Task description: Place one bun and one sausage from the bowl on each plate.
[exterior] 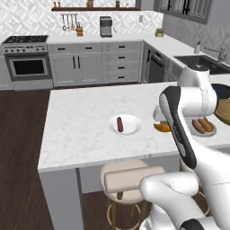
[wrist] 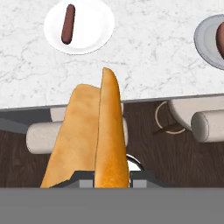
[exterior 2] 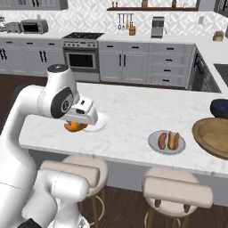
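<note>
My gripper [wrist: 112, 177] is shut on a golden bun [wrist: 94, 140], which hangs over the counter's front edge just short of the white plate [wrist: 94, 26]. That plate carries one brown sausage [wrist: 68, 24]. From the sides, the held bun [exterior 2: 75, 127] sits under the hand, beside the white plate [exterior 2: 100, 122]. The grey plate [exterior 2: 153, 144] further right holds a sausage [exterior 2: 163, 140] and a bun [exterior 2: 174, 140] side by side. The wooden bowl [exterior 2: 213, 136] stands at the counter's right end.
A dark blue bowl [exterior 2: 220, 107] sits behind the wooden bowl. Two padded stools [exterior 2: 80, 171] [exterior 2: 178, 189] stand under the counter's front edge. My own arm [exterior: 179, 121] hides part of the counter between the two plates.
</note>
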Tool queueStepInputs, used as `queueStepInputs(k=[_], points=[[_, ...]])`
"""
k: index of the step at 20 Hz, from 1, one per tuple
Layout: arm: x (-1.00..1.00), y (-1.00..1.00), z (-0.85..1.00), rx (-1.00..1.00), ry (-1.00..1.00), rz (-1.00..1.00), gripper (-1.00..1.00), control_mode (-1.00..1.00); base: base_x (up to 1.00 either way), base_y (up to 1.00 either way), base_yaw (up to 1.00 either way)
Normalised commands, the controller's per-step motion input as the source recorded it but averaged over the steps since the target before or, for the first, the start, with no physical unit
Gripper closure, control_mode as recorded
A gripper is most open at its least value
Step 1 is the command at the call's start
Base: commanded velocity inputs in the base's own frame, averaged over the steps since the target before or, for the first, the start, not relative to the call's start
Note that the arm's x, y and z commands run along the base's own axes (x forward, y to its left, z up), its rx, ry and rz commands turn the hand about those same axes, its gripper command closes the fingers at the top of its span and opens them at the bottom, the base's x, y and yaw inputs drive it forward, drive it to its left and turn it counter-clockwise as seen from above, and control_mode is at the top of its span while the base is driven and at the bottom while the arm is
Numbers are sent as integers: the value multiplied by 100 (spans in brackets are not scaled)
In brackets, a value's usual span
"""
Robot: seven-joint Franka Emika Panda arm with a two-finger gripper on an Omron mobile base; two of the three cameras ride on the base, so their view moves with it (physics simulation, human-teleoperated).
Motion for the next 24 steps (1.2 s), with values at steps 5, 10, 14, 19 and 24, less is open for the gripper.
queueStepInputs(k=[5,10,14,19,24], points=[[98,21,-12,0,0,0,100,-100,0,0,0],[100,16,-37,0,0,0,100,-100,0,0,0],[99,2,-64,0,-3,0,100,-100,0,0,0],[71,0,-71,0,-17,0,100,-100,0,0,0],[53,0,-64,0,-9,0,100,-100,0,0,0]])
